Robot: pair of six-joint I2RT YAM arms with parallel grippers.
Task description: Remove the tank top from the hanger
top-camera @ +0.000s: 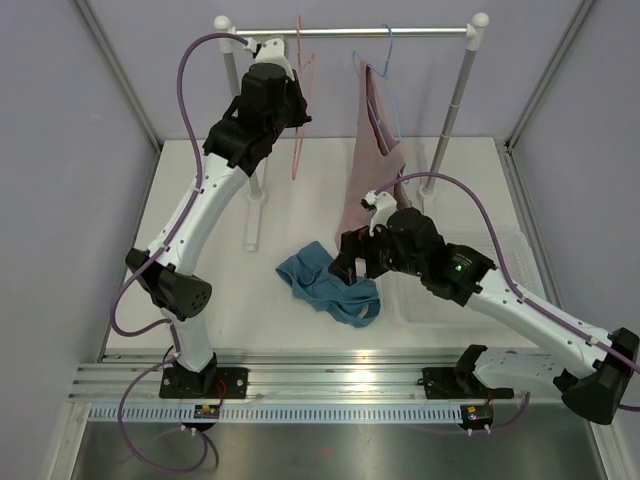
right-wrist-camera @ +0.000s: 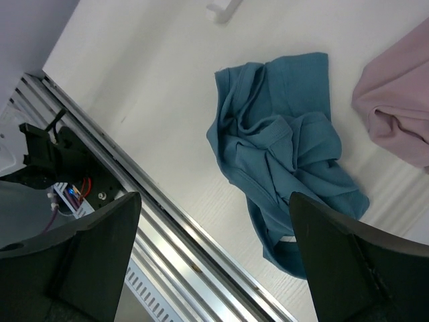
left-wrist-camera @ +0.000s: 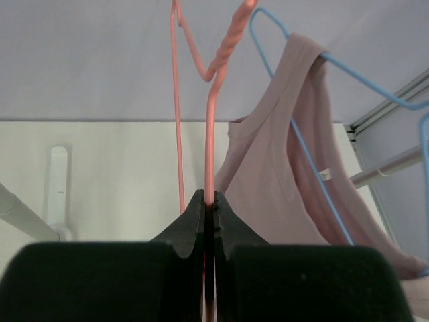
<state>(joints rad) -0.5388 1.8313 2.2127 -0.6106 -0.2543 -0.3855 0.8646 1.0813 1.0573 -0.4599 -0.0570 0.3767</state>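
Step judged: garment off, grasp pending.
Right gripper (right-wrist-camera: pixel 214 201): spread wide, empty, hovering over tank top (right-wrist-camera: pixel 281 154). Lower and grasp it, avoid dragging fabric.
Tank top: crumpled on table (right-wrist-camera: pixel 134 67), below and between fingers, seemingly untouched; gap hard to judge from above.
Left gripper (left-wrist-camera: pixel 208 201): pinched tight on bare hanger (left-wrist-camera: pixel 210 134) wire, well apart from tank top. Open and release hanger.
Beyond: pink top (left-wrist-camera: pixel 281 174) on blue hanger (left-wrist-camera: pixel 375 84).

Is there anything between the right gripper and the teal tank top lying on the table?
Nothing visible. The right gripper, its fingers open, is directly above the teal tank top, which lies crumpled on the table. The pink tank top is off to the side, not between them.
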